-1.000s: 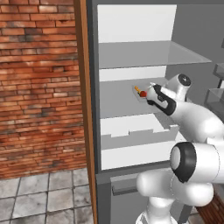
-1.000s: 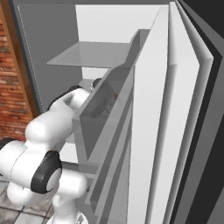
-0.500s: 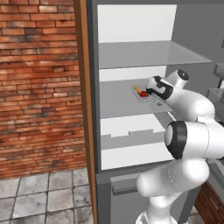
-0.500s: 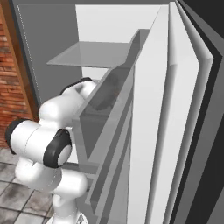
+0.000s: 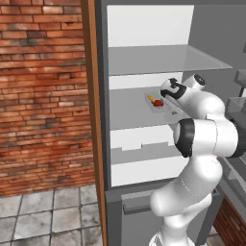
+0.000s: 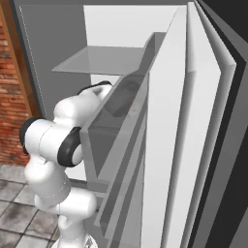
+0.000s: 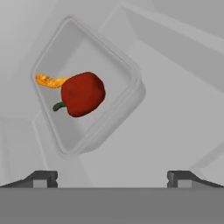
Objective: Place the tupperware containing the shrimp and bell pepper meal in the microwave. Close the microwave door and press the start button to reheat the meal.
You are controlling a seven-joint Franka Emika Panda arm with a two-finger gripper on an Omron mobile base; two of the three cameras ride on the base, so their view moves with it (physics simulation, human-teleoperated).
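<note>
The tupperware (image 7: 85, 89), a shallow translucent tray, sits in the upper left of the hand view, turned cornerwise, resting on a grey fridge shelf (image 7: 175, 113). Inside it lie a red bell pepper (image 7: 82, 94) with a green stem and an orange shrimp (image 7: 50, 81) just beside it. The hand (image 7: 112, 177) hangs above the shelf with its jaws spread wide and nothing between them; the two dark fingertips (image 7: 41, 178) stand at the bottom edge, and the tray lies up and left of their midline.

The step appears to be the approach for the pickup. It likely wants the hand shifted toward the tray, squared to one raised rim, then lowered so the rim passes between the fingers without tipping the food.

In the left base view, the arm has reached further into the fridge than a second ago, bringing the hand (image 5: 169, 94) closer to the tupperware (image 5: 156, 102).
</note>
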